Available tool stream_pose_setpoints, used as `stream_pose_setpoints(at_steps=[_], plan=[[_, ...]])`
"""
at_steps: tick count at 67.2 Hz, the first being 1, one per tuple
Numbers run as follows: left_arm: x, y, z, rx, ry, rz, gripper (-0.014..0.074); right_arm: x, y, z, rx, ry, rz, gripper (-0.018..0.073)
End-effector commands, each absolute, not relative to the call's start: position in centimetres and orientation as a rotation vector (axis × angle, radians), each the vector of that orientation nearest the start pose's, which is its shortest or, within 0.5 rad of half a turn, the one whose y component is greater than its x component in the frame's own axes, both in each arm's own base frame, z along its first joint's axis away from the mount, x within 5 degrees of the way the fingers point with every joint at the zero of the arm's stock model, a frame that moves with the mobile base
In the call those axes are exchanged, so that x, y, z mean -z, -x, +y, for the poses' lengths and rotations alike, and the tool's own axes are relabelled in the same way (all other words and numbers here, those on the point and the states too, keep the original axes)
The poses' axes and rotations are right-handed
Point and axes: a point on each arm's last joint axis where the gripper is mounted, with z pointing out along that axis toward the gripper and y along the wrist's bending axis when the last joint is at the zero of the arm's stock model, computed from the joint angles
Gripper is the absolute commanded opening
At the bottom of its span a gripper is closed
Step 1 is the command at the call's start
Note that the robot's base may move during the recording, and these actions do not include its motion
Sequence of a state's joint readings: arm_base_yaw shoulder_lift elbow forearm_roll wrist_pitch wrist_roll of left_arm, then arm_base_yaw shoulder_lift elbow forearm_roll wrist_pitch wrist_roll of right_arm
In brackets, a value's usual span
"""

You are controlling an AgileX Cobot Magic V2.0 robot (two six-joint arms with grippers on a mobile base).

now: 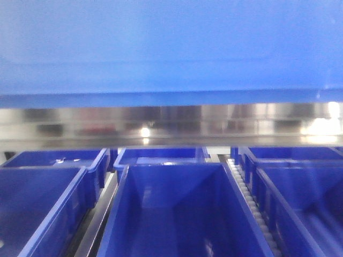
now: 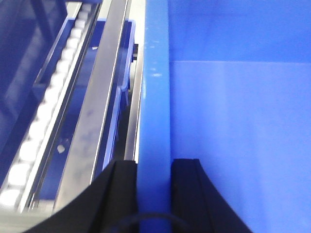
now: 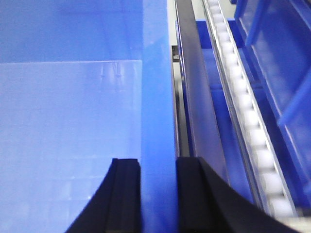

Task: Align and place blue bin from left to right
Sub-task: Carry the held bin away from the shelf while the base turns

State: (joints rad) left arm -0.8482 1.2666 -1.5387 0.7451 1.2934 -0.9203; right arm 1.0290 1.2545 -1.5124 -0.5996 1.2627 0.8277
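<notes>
The large medium-blue rectangular plastic bin (image 1: 171,48) hangs lifted between both arms, its smooth side panel filling the top of the front view above the darker blue plastic bins (image 1: 182,214) that sit in rows below. The left gripper (image 2: 154,194) is clamped on the bin's thick rim with its 2 black fingers (image 2: 119,194) pressed on either side of the wall, beside a grey metal rail (image 2: 97,97) and a strip of white rollers (image 2: 43,121). The right gripper (image 3: 158,194) pinches the opposite rim in the same way.
</notes>
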Motion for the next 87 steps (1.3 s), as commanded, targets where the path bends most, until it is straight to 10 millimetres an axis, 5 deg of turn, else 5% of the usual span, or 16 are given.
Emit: stream_pose_setpoints(at_steps=[1, 87], plan=[[-47.11, -19.27, -13.19, 0.047, 0.082, 2.09, -0.0111, -46.31, -15.91, 17.15, -0.253, 0.239, 2.152, -0.007], [-47.14, -19.29, -13.16, 0.043, 0.082, 2.087, -0.0111, -46.32, -15.91, 17.16, -0.255, 0.24, 2.15, -0.007]])
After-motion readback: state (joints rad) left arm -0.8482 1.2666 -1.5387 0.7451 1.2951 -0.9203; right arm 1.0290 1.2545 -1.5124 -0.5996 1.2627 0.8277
